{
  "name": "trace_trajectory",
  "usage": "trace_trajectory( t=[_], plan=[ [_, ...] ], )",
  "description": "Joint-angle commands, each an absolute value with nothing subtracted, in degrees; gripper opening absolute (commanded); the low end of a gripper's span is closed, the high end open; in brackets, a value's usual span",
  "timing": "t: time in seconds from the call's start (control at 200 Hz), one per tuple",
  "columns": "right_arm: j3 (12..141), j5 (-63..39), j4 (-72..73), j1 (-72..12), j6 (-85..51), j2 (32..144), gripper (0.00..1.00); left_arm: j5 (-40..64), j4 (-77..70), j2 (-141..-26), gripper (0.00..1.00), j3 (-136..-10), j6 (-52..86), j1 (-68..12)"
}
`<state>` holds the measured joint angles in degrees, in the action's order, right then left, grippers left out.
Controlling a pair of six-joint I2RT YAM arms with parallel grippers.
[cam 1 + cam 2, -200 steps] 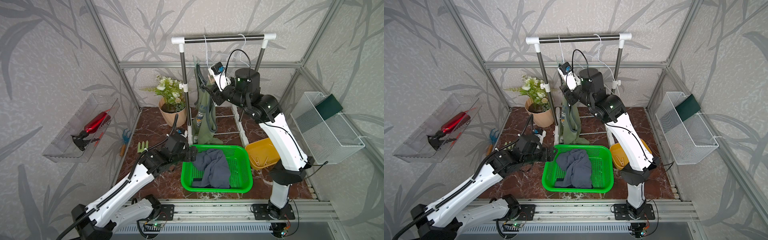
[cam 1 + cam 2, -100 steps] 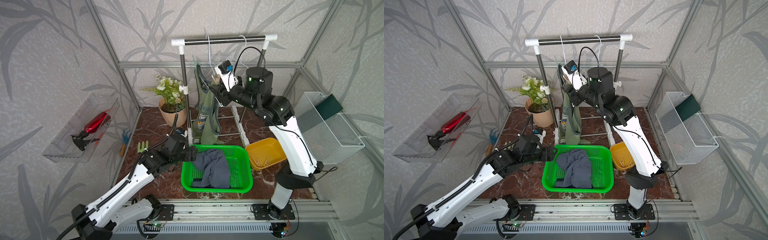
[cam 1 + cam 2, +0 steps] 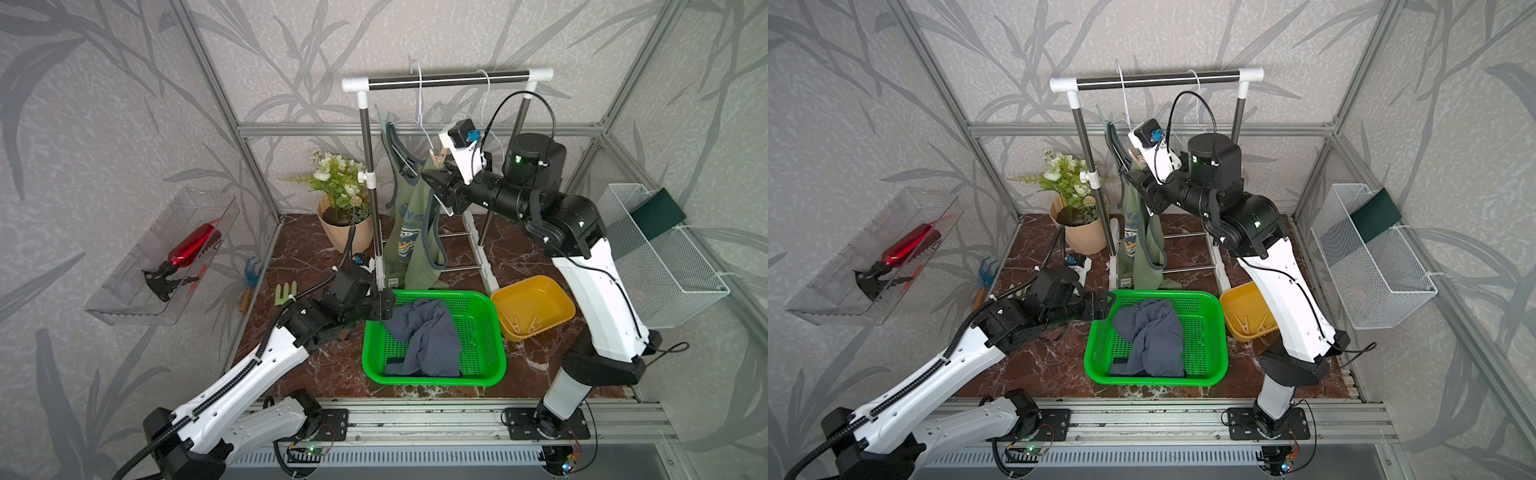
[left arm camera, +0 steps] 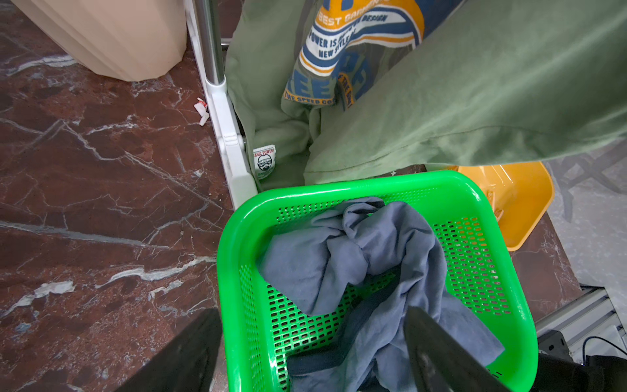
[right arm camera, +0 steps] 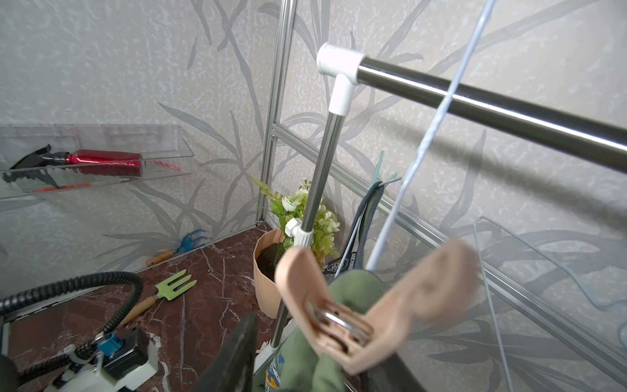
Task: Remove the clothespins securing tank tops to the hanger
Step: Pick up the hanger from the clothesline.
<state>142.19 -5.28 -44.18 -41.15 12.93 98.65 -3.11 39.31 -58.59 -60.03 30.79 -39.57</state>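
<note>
Right hand (image 3: pixel 435 169) is up at the hanger (image 3: pixel 420 104), gripping the olive cloth just below a peach clothespin (image 5: pixel 353 315). The pin's free tails are splayed above a fold of the olive tank top (image 3: pixel 411 224), so the pin looks still shut and not clear of the cloth. Left hand (image 3: pixel 384 305) is low at the far-left corner of the green basket (image 3: pixel 432 380), fingers spread wide with nothing between them. The navy tank top (image 3: pixel 424 336) lies crumpled in the basket, and other clothespins (image 3: pixel 521 324) sit in the yellow bin (image 3: pixel 555 291) just right of it. Risks: the grip is on the cloth below the pin, so the pin could stay clipped onto the strap, or drop to the table. Pulling off-axis could snag the fabric, drag the wire hanger along the rail (image 3: pixel 449 79) or unhook it. Once freed, the olive top may slump behind the basket, since its hem hangs at the far rim.
</note>
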Motion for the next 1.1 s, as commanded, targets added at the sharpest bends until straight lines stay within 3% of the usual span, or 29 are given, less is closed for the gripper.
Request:
trace_trajectory(
  t=[0.0,0.245,0.65,1.095],
  plan=[
    [140.17,-7.45,-39.25,-41.39,12.75,92.95,0.00,-5.24,39.55,-59.11,0.86,-64.37,28.98,-39.31],
    [126.78,-8.22,-35.22,-41.39,13.20,83.33,0.00,-7.16,42.05,-61.52,0.86,-73.27,26.65,-39.03],
    [90.49,-14.74,-26.50,-41.40,8.47,59.58,0.00,-9.76,49.69,-69.75,0.90,-93.96,24.60,-37.54],
    [72.98,-21.87,-25.57,-41.42,5.45,46.14,0.00,-8.73,55.63,-79.64,0.95,-104.83,30.58,-34.61]
  ],
)
